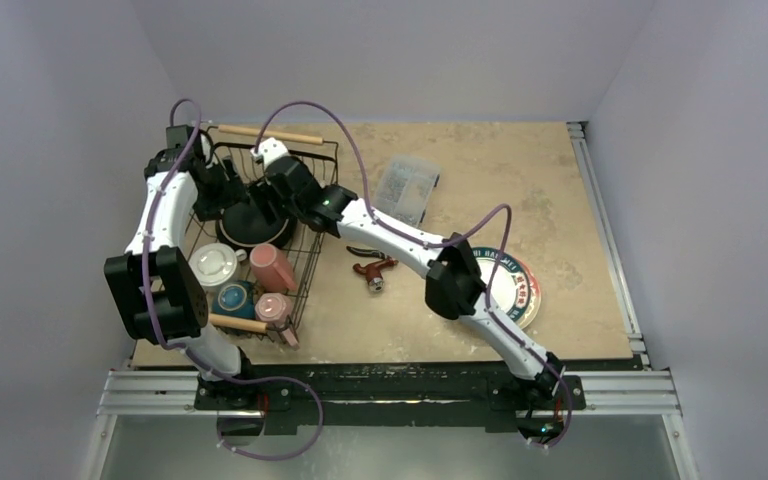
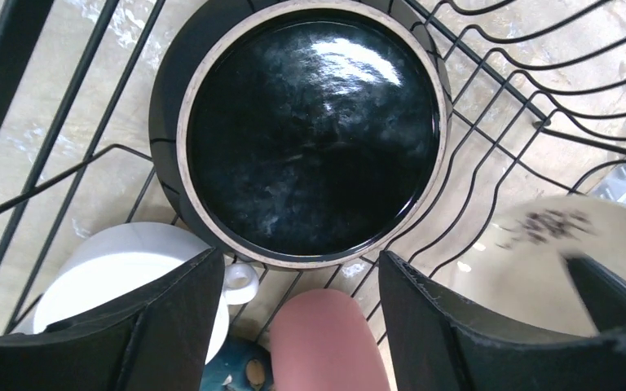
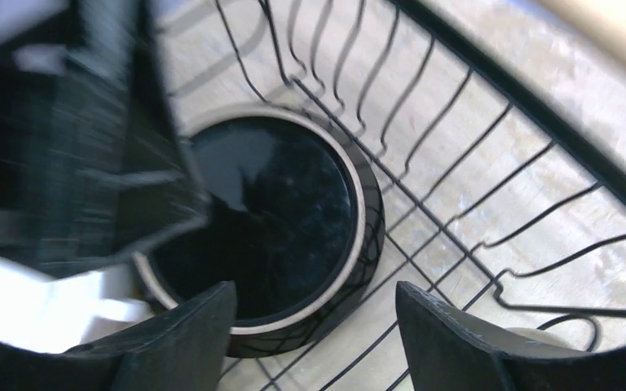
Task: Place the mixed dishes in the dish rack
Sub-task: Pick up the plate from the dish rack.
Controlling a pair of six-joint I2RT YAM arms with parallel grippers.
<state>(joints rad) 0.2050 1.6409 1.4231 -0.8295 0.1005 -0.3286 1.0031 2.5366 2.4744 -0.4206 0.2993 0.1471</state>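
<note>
The dish rack (image 1: 315, 255) stands at the table's left. It holds a black bowl with a cream rim (image 1: 255, 228), a white cup (image 1: 215, 266), two pink mugs (image 1: 273, 267) (image 1: 273, 308) and a teal piece (image 1: 235, 298). My left gripper (image 1: 220, 195) hangs open and empty over the rack; its view shows the bowl (image 2: 310, 138), the cup (image 2: 122, 277), a pink mug (image 2: 326, 342) and a cream speckled dish (image 2: 530, 261). My right gripper (image 1: 282, 182) is also open and empty, above the bowl (image 3: 269, 220). A patterned plate (image 1: 515, 285) lies on the table under the right arm.
A red and black hand tool (image 1: 373, 268) lies right of the rack. A clear plastic compartment box (image 1: 407, 188) sits behind it. The rack's wooden handles are at the far end (image 1: 270, 133) and near end (image 1: 238, 323). The two grippers are close together.
</note>
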